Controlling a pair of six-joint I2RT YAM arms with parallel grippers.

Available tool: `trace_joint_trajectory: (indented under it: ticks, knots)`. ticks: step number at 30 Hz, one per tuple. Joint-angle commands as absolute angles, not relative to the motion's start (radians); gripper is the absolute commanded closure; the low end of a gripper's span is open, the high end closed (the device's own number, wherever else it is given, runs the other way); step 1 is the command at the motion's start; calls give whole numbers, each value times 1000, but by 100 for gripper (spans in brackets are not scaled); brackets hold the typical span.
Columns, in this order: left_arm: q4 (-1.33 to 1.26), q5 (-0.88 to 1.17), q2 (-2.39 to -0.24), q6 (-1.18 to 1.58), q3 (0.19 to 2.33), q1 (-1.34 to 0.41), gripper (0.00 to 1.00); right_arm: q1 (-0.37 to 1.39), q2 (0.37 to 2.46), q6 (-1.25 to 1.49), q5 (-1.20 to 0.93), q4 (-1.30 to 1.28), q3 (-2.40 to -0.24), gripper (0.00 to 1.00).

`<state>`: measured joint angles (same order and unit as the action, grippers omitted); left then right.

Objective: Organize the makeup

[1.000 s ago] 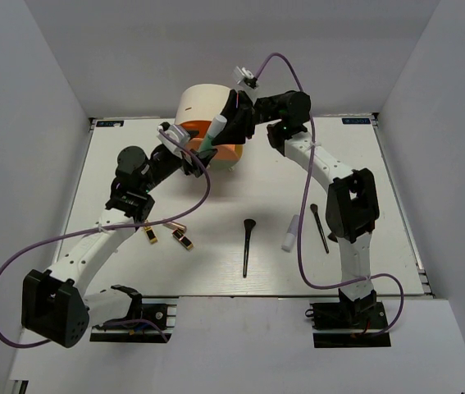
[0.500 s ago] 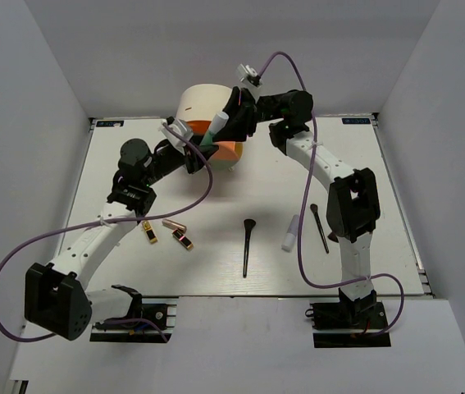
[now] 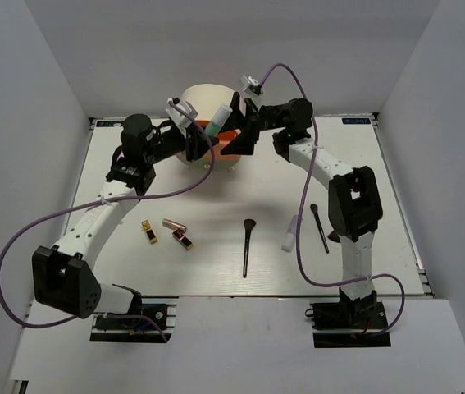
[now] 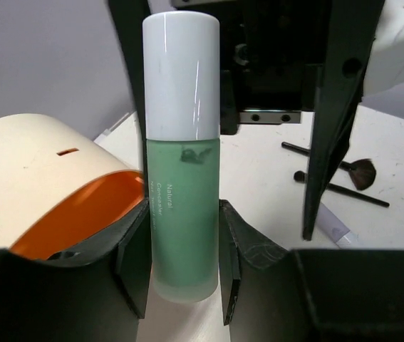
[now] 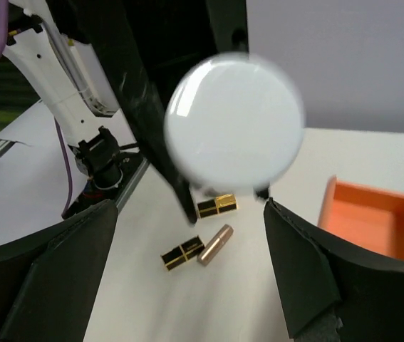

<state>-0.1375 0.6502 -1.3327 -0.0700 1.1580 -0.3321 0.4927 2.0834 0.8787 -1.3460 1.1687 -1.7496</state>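
The left end effector pinches the green bottle by the open orange drawer, its long axis aimed cap-first between the spread fingers of the facing right end effector.

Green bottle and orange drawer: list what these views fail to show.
- Top external: the orange drawer inside, covered by the left gripper, right gripper and green bottle.
- Right wrist: the bottle's body, hidden behind its own blurred white cap.
- Left wrist: the label's lower print, too small; part of the drawer, behind the left gripper's finger.
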Motion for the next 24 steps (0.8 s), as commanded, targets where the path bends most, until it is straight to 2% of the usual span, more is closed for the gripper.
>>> trace_joint_trajectory:
  ticks: [1,16,18,24]
  knots:
    - [-66,687,-1365,-132,1256,-292,98,443,2011,867,-1371,1244,-1701,11]
    - [443,778,-1632,-625,1699,-219,95,232,1858,952,-1416,1476,-1370,11]
    - [538,769,-1654,-687,1741,-219,97,210,1850,980,-1422,1520,-1347,11]
    - [561,761,-1664,-730,1741,-219,96,173,1838,1032,-1425,1594,-1305,11]
